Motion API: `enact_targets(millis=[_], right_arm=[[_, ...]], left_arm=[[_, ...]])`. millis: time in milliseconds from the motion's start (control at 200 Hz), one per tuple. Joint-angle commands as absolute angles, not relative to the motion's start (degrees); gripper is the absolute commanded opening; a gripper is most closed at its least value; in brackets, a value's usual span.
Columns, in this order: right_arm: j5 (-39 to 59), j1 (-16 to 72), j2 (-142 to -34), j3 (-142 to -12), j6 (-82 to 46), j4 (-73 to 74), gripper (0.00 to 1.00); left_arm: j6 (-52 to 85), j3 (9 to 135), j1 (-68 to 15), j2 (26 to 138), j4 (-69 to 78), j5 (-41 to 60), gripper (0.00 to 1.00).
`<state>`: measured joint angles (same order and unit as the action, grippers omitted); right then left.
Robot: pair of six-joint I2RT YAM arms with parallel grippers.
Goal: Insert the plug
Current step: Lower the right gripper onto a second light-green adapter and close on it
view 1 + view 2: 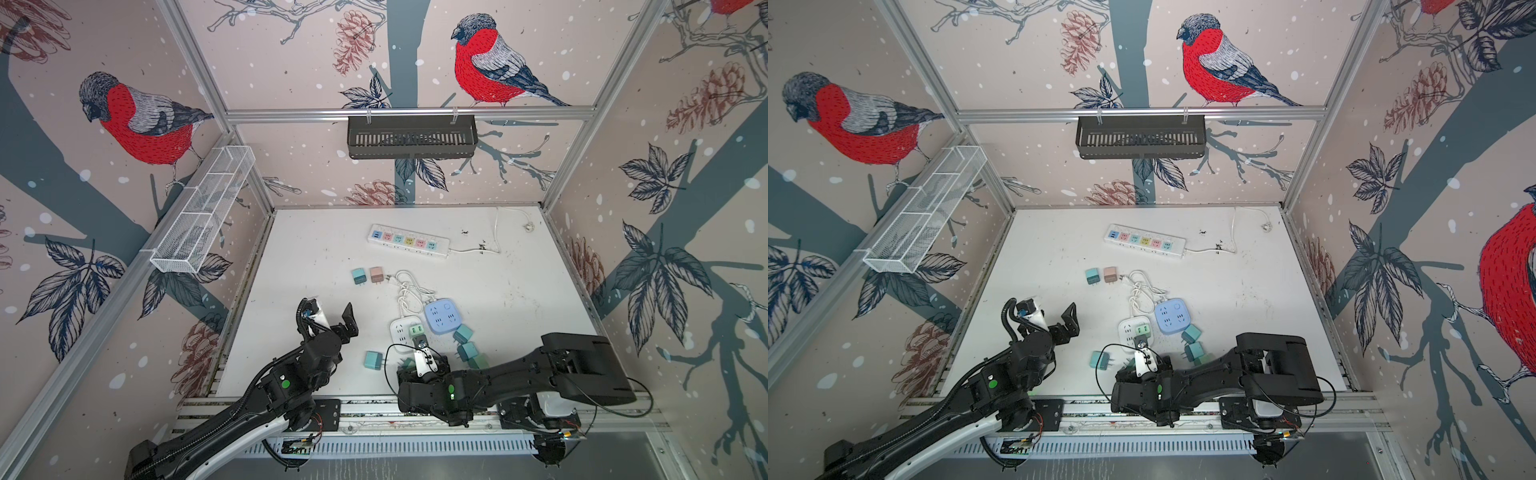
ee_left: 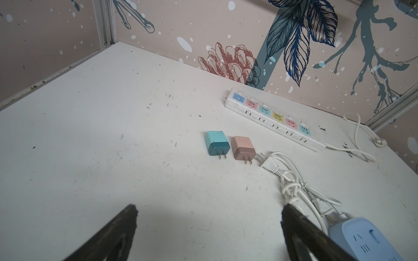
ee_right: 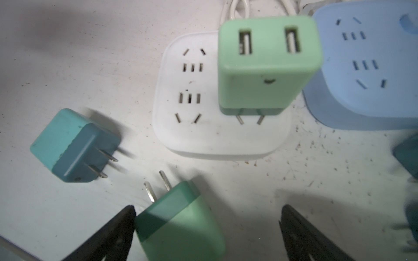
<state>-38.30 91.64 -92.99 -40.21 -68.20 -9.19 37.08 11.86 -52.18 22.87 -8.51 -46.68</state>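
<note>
While a green plug [image 1: 417, 331] stands on the white socket [image 1: 400, 332], lower centre in both top views, the right gripper [image 3: 208, 211] gapes wide, empty. Left gripper [image 2: 209, 210]: likewise spread, empty.

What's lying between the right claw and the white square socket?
A loose green plug, prongs toward the white socket block, lies inside the open right gripper; the right wrist view shows it.

White table [image 1: 316, 249], scuffed and speckled. Back: long power strip [image 1: 408, 240], cord trailing right. Middle: teal adapter [image 1: 358, 276] just beside pink adapter [image 1: 377, 274]. Tangled white cable [image 1: 409, 291] just behind blue socket block [image 1: 444, 316], with white socket block [image 1: 400, 332] just beside it. Front: second teal adapter [image 1: 372, 359] and green adapter [image 3: 181, 226], both on their sides. Darker teal adapter [image 1: 463, 333] right of the blue block.
</note>
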Motion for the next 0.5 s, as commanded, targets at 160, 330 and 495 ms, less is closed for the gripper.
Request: enact_targets(millis=[160,330,495], right_arm=[[-38.97,92.39,-87.55,-36.02,-73.41,-16.41,1.00],[-37.54,92.37,-83.08,-31.35,-76.38,-17.65,1.00],[-37.06,90.78,-78.79,-27.54,-77.78,-18.85,1.00]], left_arm=[[37.62,12.21,-52.12,22.99,-8.28,-47.48,0.98],[37.53,12.21,-52.12,23.00,-8.26,-47.51,0.99],[37.49,12.13,-52.12,23.03,-8.09,-47.49,0.99]])
